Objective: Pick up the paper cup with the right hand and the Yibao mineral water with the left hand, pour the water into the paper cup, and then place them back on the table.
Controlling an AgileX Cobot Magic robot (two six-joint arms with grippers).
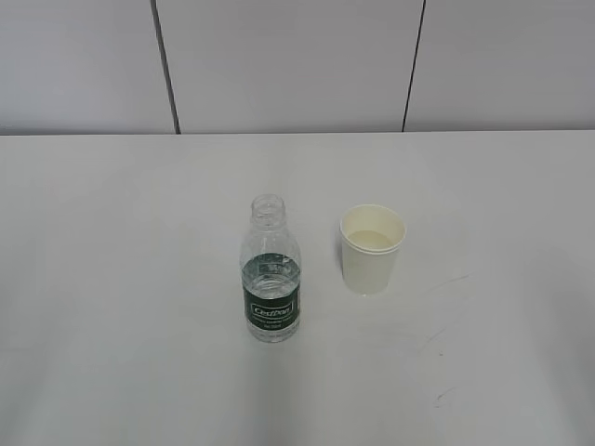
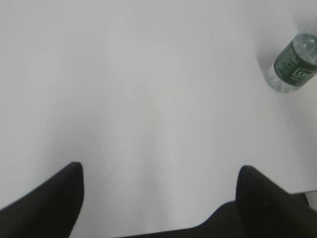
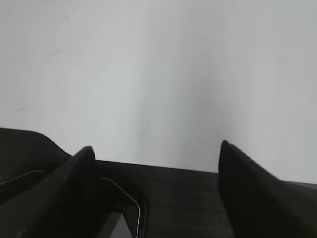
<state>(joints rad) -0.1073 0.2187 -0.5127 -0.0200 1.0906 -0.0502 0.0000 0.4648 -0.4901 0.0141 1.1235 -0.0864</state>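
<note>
The Yibao mineral water bottle [image 1: 271, 274] stands upright and uncapped on the white table [image 1: 112, 279], partly filled with clear water. The white paper cup [image 1: 372, 249] stands upright to its right, a short gap apart. Neither arm shows in the exterior view. In the left wrist view my left gripper [image 2: 161, 171] is open and empty over bare table, with the bottle [image 2: 295, 63] far off at the upper right. In the right wrist view my right gripper [image 3: 156, 148] is open and empty; the cup is out of that view.
A grey panelled wall [image 1: 297, 65] runs behind the table's far edge. In the right wrist view a dark surface [image 3: 168, 198] lies below the table edge between the fingers. Faint scuff marks [image 1: 446, 283] lie right of the cup.
</note>
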